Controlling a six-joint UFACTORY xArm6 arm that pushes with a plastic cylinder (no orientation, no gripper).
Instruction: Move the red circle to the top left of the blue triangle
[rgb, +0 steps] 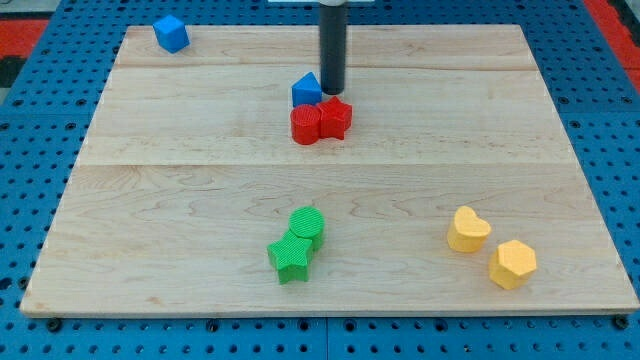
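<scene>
Arm end: a straight dark rod.
Smooth, round, near-black; my tip (331, 93) ends blunt, beneath a pale collar.

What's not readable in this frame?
Camera view only:
- Upper rod is cut off by the view's top edge.
- Whether my tip touches the blue triangle or the red star-like block: too tight to tell.
- Blue triangle's lower part is hidden behind the red circle.
</scene>
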